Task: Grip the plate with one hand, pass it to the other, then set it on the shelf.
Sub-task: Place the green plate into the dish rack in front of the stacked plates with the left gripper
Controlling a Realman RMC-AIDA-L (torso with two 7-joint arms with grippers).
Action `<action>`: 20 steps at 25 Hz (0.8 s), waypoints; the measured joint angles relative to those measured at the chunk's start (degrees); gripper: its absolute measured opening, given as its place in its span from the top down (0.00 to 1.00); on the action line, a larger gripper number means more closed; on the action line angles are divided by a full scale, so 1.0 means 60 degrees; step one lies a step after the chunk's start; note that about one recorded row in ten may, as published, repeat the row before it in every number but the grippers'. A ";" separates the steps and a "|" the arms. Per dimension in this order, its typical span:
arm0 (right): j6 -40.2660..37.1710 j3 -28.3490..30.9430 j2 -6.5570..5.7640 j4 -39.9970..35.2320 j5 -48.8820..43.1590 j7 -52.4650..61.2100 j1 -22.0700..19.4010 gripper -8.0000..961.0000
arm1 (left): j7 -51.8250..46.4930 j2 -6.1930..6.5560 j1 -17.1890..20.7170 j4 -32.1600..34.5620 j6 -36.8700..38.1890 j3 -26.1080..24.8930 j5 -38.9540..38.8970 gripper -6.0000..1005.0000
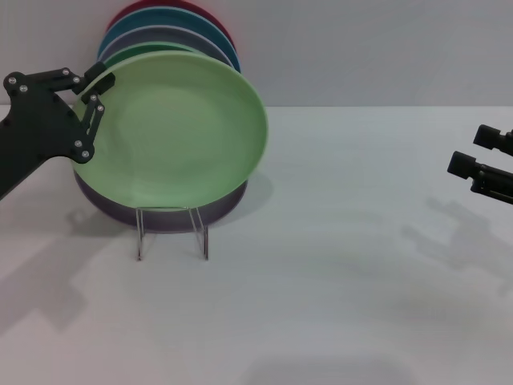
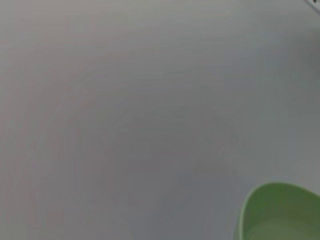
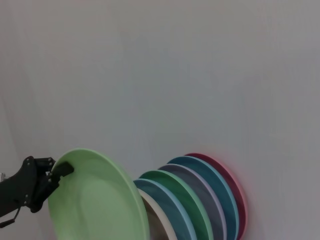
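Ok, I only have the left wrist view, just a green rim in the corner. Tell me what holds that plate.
Observer: The left gripper is clamped on the upper left rim of the light green plate, which stands tilted at the front of the row.
Operator: Tell me what is behind it.
Observer: More plates stand on edge behind it: a beige plate, a light blue plate, a darker green plate, a lavender plate, a teal plate and a dark red plate.
Operator: Give me the right gripper.
Observer: The right gripper waits at the far right edge of the head view, apart from every plate.
Operator: And the shelf.
Observer: The metal wire stand sits on the table below the plates.
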 joint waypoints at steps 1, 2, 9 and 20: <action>0.0000 0.0000 -0.0001 -0.0001 0.0000 0.0000 0.0005 0.16 | 0.0000 -0.0023 -0.0002 0.0000 0.0026 -0.0001 0.0000 0.94; 0.0000 0.0000 -0.0004 -0.0001 -0.0001 0.0000 0.0015 0.16 | 0.0000 -0.0114 0.0017 -0.0027 0.0080 -0.0075 0.0002 0.94; -0.0002 -0.0013 -0.0023 0.0000 -0.0003 0.0018 0.0126 0.16 | -0.0003 -0.0217 0.0048 -0.0009 0.0245 -0.0241 -0.0009 0.93; 0.0036 -0.0015 -0.0029 0.0003 -0.0016 0.0033 0.0105 0.16 | -0.0001 -0.0254 0.0135 0.0005 0.0267 -0.0218 -0.0015 0.58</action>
